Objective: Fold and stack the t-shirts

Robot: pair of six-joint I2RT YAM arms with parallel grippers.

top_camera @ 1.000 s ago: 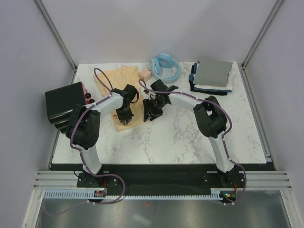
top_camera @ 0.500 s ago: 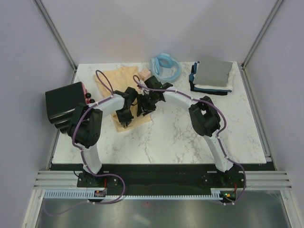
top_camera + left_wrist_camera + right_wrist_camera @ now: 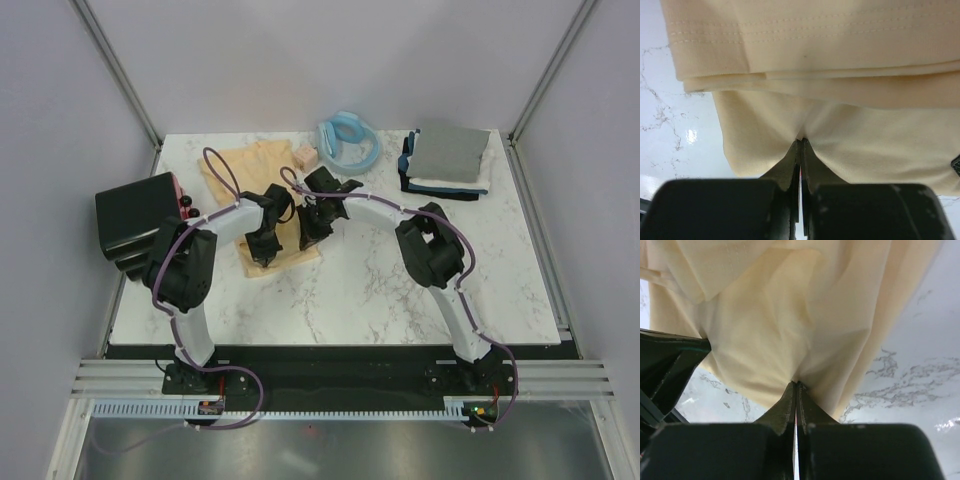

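Pinching a pucker of fabric at its tips, the left gripper has both jaws pressed together on the large pale yellow-cream cloth t-shirt, near that garment's near edge. In the left wrist view, a doubled layer with stitched hem lines lies across the cloth beyond the grip.

The right gripper is likewise clamped on the same t-shirt. Its jaws are closed on a gathered fold, and creases fan outward from that point. From above, the two grippers sit just beside each other, the left over the shirt's near end and the right at its right side.

The garment lies rumpled and partly doubled over on the white marble-patterned table. It occupies the far left part of the surface and runs from near the far edge toward the centre.

A stack of folded t-shirts sits at the far right corner, well apart from the grippers:
- grey folded t-shirt on top
- white t-shirt beneath it
- dark navy t-shirt at the bottom

A light blue ring-shaped object rests at the far edge, between the yellow shirt and the stack. A black box with a pink-red side stands at the left edge.
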